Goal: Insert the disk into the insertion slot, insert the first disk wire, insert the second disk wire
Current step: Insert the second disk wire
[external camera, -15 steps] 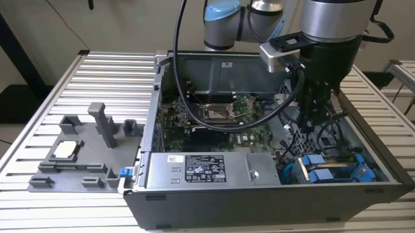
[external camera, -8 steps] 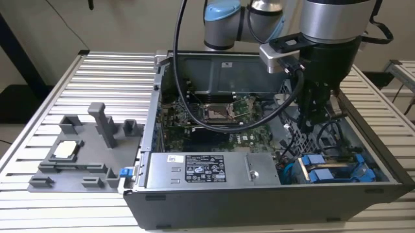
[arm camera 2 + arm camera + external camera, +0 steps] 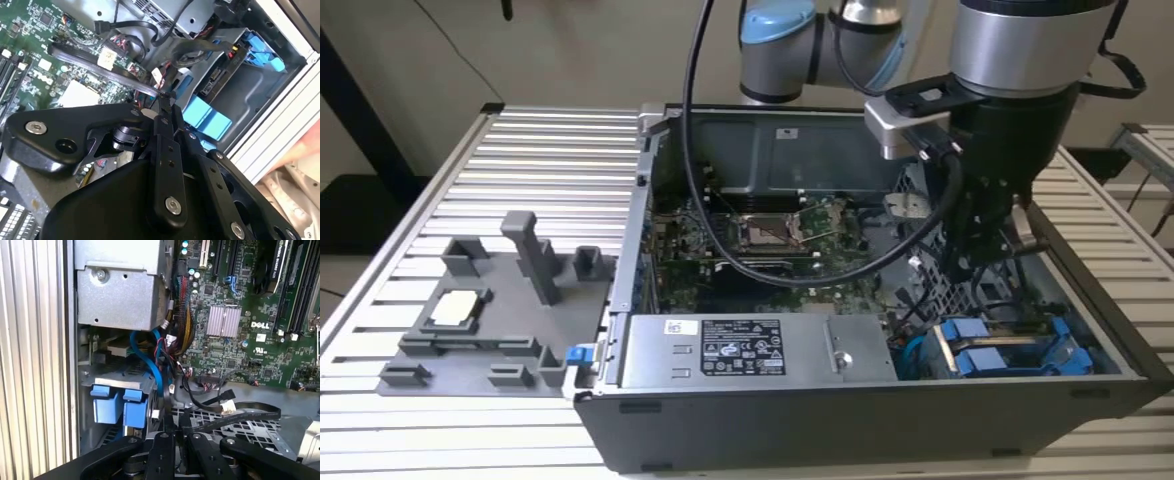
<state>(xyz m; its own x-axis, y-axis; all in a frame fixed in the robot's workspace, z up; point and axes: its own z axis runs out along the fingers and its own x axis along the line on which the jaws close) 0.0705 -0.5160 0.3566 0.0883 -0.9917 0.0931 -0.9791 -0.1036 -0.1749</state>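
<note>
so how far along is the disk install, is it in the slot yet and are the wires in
The disk in its blue carrier already sits in the insertion slot. The gripper, closed on a thin black wire, hangs just beside the drive cage. Whether either wire is plugged in cannot be told.

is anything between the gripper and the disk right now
Yes, loose wiring. In the first wrist view, a blue cable and a black cable run down past the edge of the disk in its blue carrier, on the side facing the gripper. No other obstacle is visible.
</note>
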